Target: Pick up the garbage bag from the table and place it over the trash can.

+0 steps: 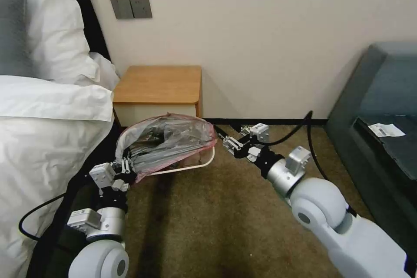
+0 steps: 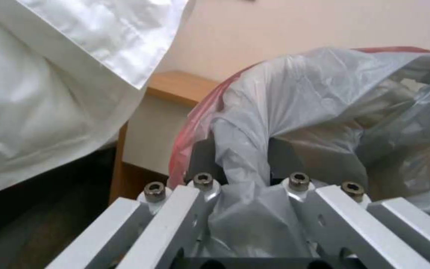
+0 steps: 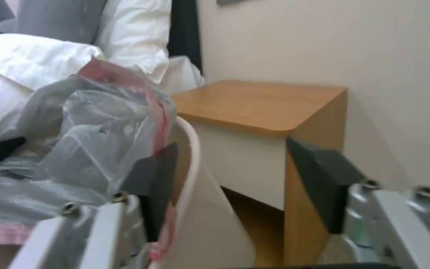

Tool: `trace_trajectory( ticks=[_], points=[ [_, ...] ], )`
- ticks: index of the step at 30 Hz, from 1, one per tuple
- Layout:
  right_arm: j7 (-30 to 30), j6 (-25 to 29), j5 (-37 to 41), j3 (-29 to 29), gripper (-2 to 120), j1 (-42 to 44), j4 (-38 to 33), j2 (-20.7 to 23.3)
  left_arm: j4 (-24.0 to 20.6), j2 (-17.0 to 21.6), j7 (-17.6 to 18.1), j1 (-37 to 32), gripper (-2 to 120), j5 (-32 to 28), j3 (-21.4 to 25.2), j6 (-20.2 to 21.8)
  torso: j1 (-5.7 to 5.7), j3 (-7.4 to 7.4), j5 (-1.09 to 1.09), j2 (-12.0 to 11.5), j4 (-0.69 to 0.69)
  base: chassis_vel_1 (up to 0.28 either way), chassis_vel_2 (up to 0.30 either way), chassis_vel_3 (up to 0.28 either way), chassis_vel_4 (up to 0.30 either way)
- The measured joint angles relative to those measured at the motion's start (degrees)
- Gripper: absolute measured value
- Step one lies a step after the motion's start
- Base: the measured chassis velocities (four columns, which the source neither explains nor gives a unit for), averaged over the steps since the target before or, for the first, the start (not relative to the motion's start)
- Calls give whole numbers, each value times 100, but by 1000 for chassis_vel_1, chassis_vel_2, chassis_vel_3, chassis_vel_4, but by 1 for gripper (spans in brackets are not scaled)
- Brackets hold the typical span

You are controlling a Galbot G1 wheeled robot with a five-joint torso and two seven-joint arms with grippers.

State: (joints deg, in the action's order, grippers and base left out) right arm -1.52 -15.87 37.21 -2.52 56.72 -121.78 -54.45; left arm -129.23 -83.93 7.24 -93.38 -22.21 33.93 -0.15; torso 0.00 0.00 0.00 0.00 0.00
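- Trash can (image 1: 204, 163): mostly hidden under the garbage bag (image 1: 169, 139); a curved stretch of rim shows.
- Counter (image 1: 158, 84): lower shelf hidden behind the bag; left edge overlapped by bedding (image 1: 52, 108).
- Left gripper (image 1: 126, 168): fingertips buried in plastic folds.
- Sofa (image 1: 382, 95): cut off at the right edge.
- Paper label (image 1: 385, 130): print too small to read.

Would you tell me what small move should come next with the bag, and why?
Probably close the right gripper on the bag's near rim. Its fingers are open beside the bin, while the left gripper pinches the other side, so the bag lies bunched over the opening.
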Motion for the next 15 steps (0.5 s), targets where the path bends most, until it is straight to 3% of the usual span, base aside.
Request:
trace_trajectory(
  ticks=[3,6,12,15],
  points=[
    [-18,-45,121,200,75,-209,106,-37,-8,13,-6,-17,11,2,3,0,0,0,-1,0,0,0,0,0,0],
    [-49,-78,136,227,76,-258,94,-70,-7,-10,-7,-16,11,6,5,0,0,0,0,0,1,0,0,0,0],
    [-81,-101,184,-81,97,-20,-376,16,66,-32,-9,-25,11,22,5,-17,0,0,-1,0,-1,0,0,0,0],
    [-106,-130,230,-114,99,40,-572,39,79,-41,-9,-13,11,36,-16,-19,0,0,-1,0,0,0,0,0,0]
  ],
)
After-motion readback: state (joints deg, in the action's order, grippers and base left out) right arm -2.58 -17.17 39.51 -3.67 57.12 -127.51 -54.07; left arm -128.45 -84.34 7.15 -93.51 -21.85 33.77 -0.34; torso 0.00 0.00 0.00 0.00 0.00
